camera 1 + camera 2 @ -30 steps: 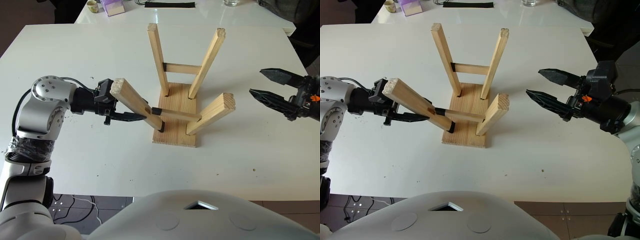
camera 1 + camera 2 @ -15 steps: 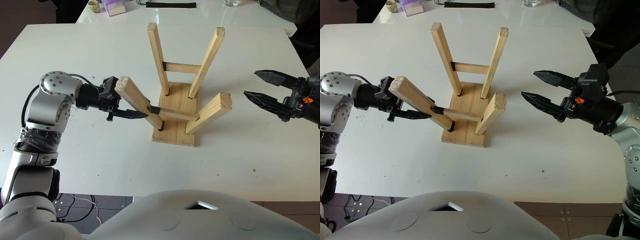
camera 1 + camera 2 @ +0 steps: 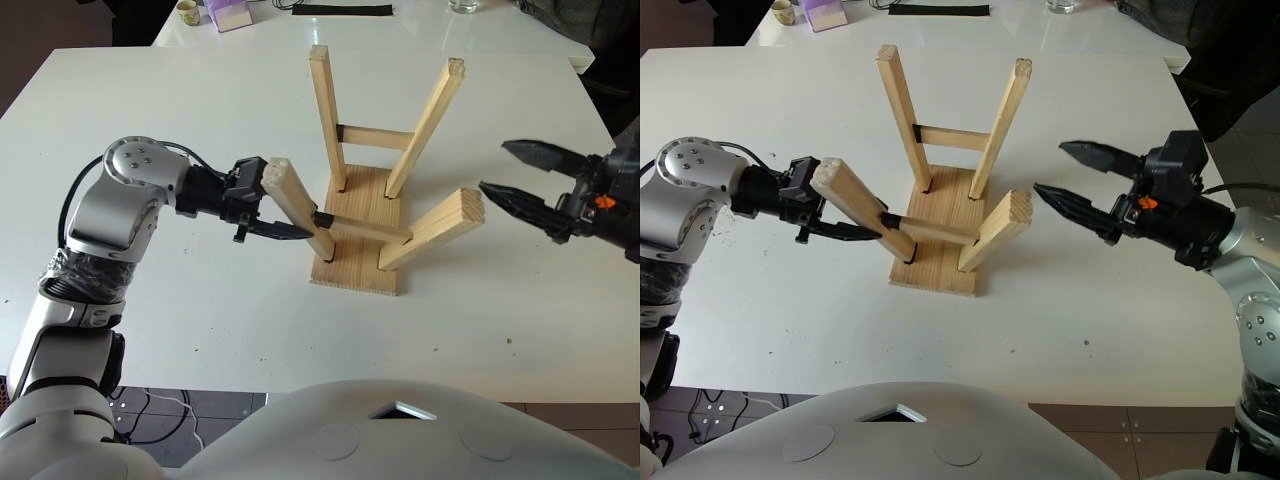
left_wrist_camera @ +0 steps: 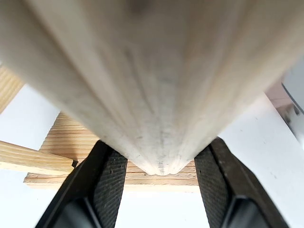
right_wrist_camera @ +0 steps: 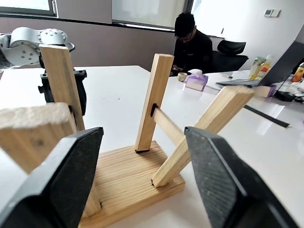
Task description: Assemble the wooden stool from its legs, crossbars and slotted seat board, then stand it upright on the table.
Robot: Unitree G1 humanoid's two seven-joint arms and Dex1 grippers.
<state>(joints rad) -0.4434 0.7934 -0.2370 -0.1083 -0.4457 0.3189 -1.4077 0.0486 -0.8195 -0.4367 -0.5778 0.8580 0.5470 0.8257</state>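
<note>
The stool stands upside down, its seat board (image 3: 358,281) flat on the white table (image 3: 150,110). Two rear legs (image 3: 328,115) rise upright, joined by a crossbar (image 3: 375,137). The front pair leans outward, linked by a second crossbar (image 3: 365,228). My left gripper (image 3: 272,226) is shut on the front-left leg (image 3: 295,205); in the left wrist view that leg (image 4: 156,85) sits between both pads (image 4: 108,183). My right gripper (image 3: 1050,167) hangs open just right of the front-right leg (image 3: 435,228). In the right wrist view that leg's end (image 5: 33,133) lies beside one finger (image 5: 66,180).
On a second table behind stand a small cup (image 3: 185,12) and a purple box (image 3: 226,13), with a black strip (image 3: 340,9) lying beside them. The table's near edge runs below the stool, with bare surface on both sides of it.
My left gripper has pushed right with the front-left leg, tipping it more upright, and the whole stool has slid slightly right. My right gripper has come closer to the front-right leg.
</note>
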